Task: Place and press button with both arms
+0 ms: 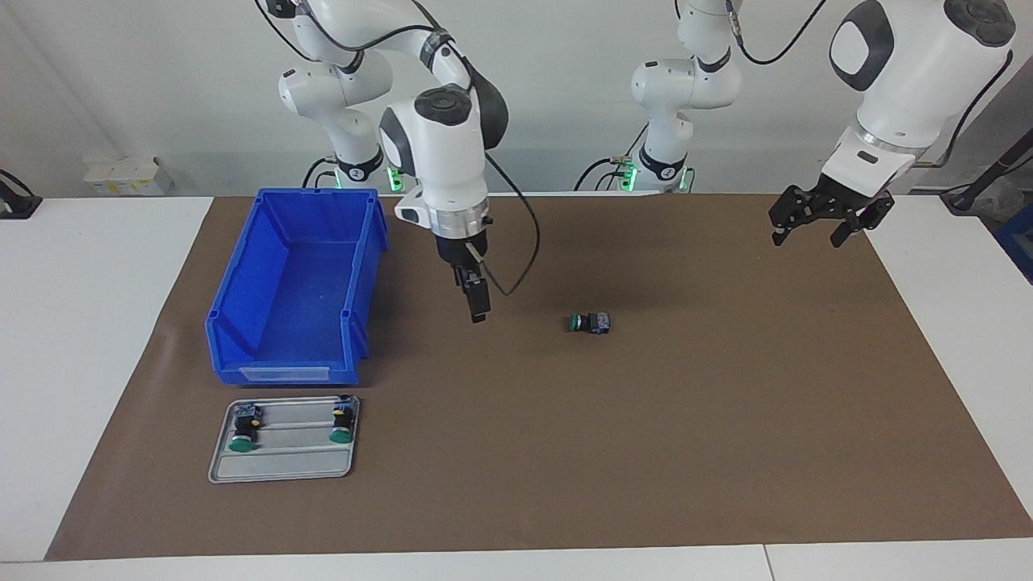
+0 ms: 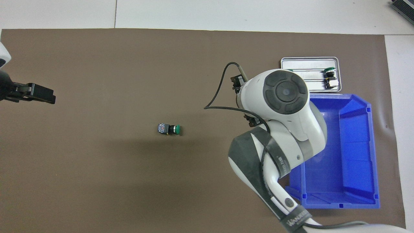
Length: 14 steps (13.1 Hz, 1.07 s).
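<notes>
**Button lay loose on the mat, both grippers up and empty**

Button aside, I worked down from the biggest thing I could see. That was the brown mat (image 1: 726, 452) covering most of the white table (image 1: 89, 339). The two arms came next: the right arm (image 1: 440, 137) reached out over the mat beside the bin, and the left arm (image 1: 904, 73) hung over the mat's edge at its own end of the table. The blue bin (image 1: 242, 323) sat toward the right arm's end, and the grey tray (image 1: 282, 468) lay just beside it, farther from the robots, carrying two green-capped buttons (image 1: 242, 428).

I saw the right gripper (image 1: 478, 303) pointing straight down above bare mat, between the bin and the button, its fingers spread and holding nothing. The left gripper (image 1: 815, 234) hovered with its fingers parted too, also empty.

Smallest of all, the button (image 1: 587, 323) lay on its side near the middle of the mat, its green cap toward the right arm's end, well apart from both grippers.
</notes>
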Motion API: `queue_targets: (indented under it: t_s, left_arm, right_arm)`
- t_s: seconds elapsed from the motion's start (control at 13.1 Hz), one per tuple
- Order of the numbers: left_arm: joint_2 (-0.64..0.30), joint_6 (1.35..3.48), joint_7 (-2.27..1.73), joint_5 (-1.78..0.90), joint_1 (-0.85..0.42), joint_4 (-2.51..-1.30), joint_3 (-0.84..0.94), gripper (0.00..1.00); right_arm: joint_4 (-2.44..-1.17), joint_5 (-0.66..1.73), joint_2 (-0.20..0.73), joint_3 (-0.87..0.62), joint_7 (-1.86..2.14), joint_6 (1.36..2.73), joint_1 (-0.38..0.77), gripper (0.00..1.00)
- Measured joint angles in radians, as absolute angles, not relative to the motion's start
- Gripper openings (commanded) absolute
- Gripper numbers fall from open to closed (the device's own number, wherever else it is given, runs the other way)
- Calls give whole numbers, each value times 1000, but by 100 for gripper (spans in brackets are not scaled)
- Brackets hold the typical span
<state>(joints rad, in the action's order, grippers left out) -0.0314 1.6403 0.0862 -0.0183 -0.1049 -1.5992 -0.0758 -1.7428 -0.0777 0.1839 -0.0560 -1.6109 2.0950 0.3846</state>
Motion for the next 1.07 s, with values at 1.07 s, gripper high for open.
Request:
queue_targets:
  t_s: [1.07]
  left_arm:
    - [-31,1640,86,-18,-105,-1600,-75,99]
  right_arm:
    - [-1717,-19,-45,-48,-259,1685,-22,100]
